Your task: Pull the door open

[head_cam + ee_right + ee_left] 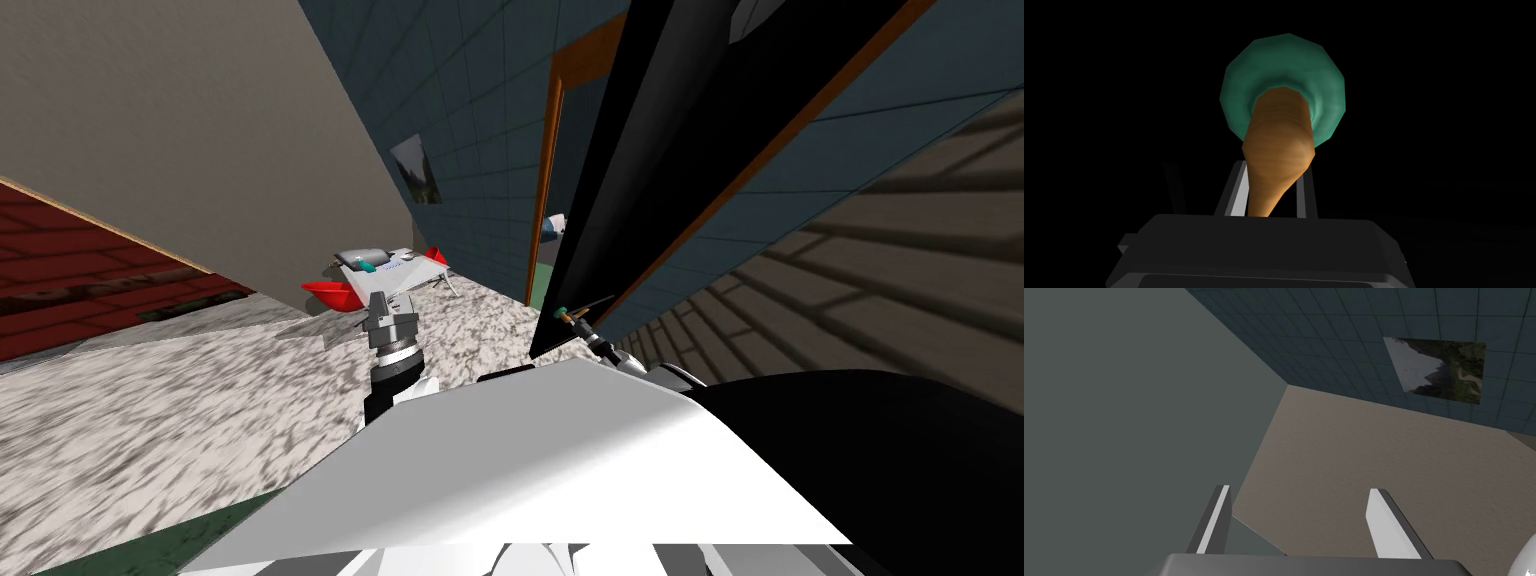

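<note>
Brown and wood-grained, the handle (1279, 150) is a short tapering stem that stands out of a green rosette (1324, 85) on the black door (640, 180). The right gripper (1271, 169) has it by the thin outer end, with the two blades drawn in against its sides and only the stem between them. In the head view the handle sits at about 4 o'clock from the picture's middle, low on the door's near edge. The door itself runs up from there toward 1 o'clock as a tall dark slab, and it seems to stand a little off the brown door frame (547, 170), with a sliver of another room in the gap. The handle looks rigid and smooth, so the blades could slide along the taper under a straight pull. A grip nearer the rosette, where the stem thickens, would probably hold better. The door will likely feel heavy and stiff, swinging only on its hinge, so the pull should follow an arc, not a straight line, or the stem may twist out of the grip. The left gripper (1300, 489) waits at 9 o'clock of the handle, blades spread wide and holding nothing.
</note>
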